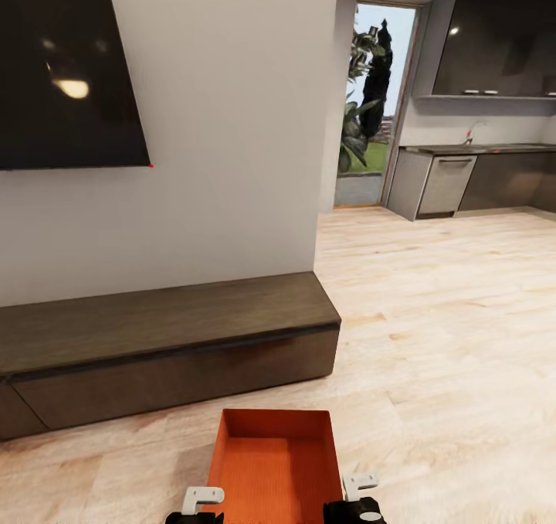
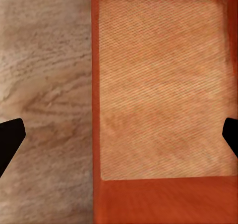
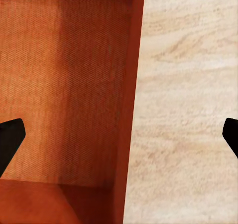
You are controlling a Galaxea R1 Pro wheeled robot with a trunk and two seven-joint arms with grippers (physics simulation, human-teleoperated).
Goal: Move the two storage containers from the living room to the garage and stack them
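Straddling orange bin (image 1: 274, 462) on living-room plank floor (image 1: 448, 338) before low cabinet (image 1: 162, 338), you set left gripper (image 2: 119, 135) and right gripper (image 3: 119, 135) spread wide, one over each side wall, seemingly readying two-handed lift.

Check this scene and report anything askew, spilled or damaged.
Nothing stands out. The orange storage container sits upright, empty and intact between the left claw and right claw, on the wood floor.
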